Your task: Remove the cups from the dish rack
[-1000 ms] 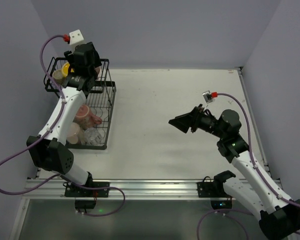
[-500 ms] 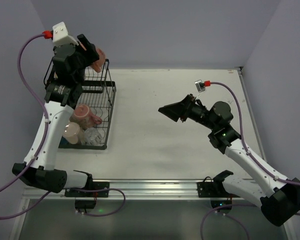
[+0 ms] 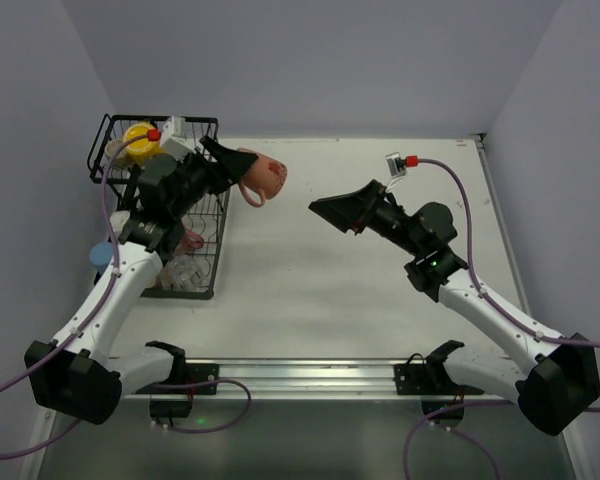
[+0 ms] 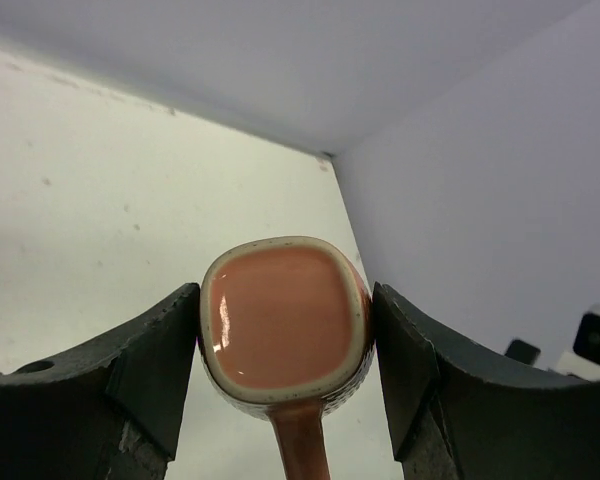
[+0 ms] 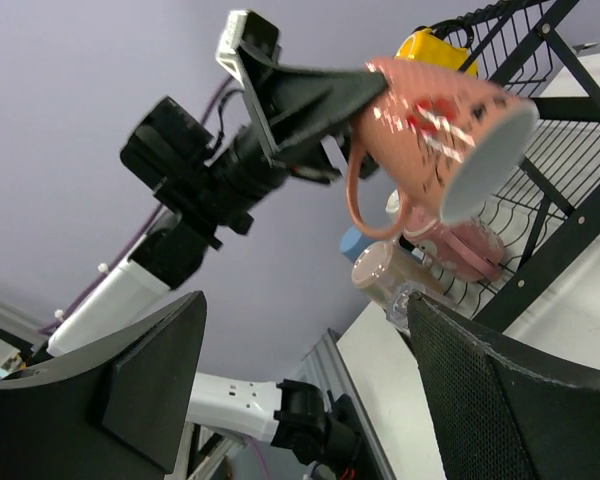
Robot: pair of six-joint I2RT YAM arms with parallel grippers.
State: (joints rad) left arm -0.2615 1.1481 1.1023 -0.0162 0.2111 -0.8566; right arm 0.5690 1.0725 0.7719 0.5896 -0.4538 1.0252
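The left gripper (image 3: 232,168) is clamped on a salmon-orange mug (image 3: 262,177), one finger on each side of its body. In the left wrist view the mug's glossy base (image 4: 285,328) faces the camera and fills the gap between the two fingers, with the handle pointing down. From the right wrist the mug (image 5: 435,125) lies on its side in the air, its white inside turned towards that camera. There is a reddish pattern on its wall, and its handle hangs below the left gripper (image 5: 330,90).

The mug hangs above the table (image 3: 380,330), just to the right of the dish rack (image 3: 208,215) and clear of its wires.

The right gripper (image 3: 332,209) is spread wide with nothing between its fingers. It hangs over the middle of the table, pointing at the mug but apart from it.

The rack stands at the far left of the table. A yellow cup (image 3: 140,137) sits in its upper tier. Lower down, the right wrist view shows a pink mug (image 5: 462,247), a beige cup (image 5: 380,268) and part of a light blue cup (image 5: 356,243). From above, a clear glass (image 3: 185,272) lies at the near end of the lower tray, partly behind the left arm.
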